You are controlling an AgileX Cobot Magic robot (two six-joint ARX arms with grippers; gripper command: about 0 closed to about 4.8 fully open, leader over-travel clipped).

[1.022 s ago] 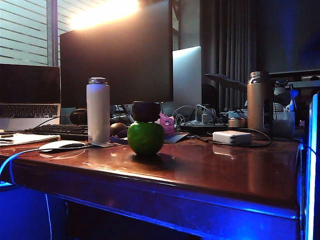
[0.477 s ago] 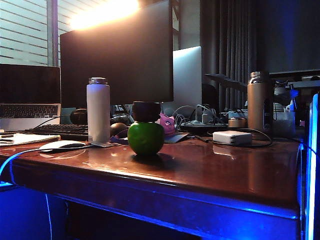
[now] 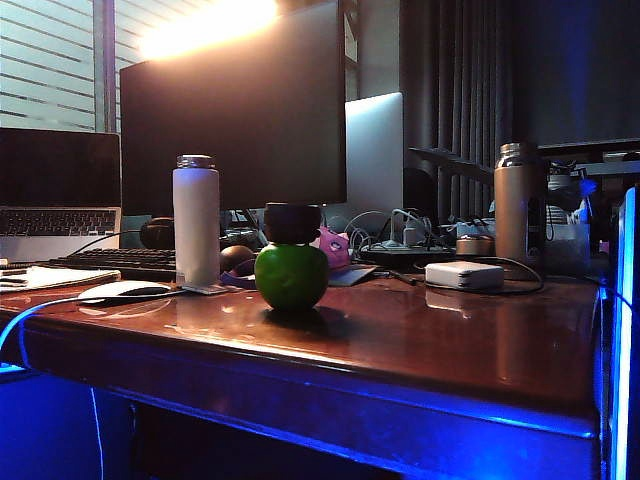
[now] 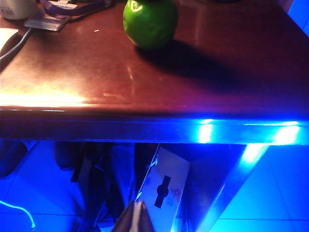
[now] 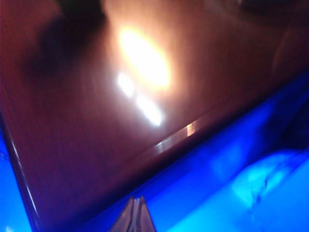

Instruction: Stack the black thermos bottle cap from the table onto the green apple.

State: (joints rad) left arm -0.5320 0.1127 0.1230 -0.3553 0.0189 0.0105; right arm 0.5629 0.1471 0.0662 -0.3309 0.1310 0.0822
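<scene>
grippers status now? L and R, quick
Left gripper: shut, empty, off the table's front edge, short of the green apple.
Right gripper: shut, empty, beyond the table edge.

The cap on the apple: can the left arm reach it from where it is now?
Probably yes. The left end effector is shut, off the table's front edge, above its top. Bare wood lies between it and the apple carrying the cap. It must open first.
</scene>
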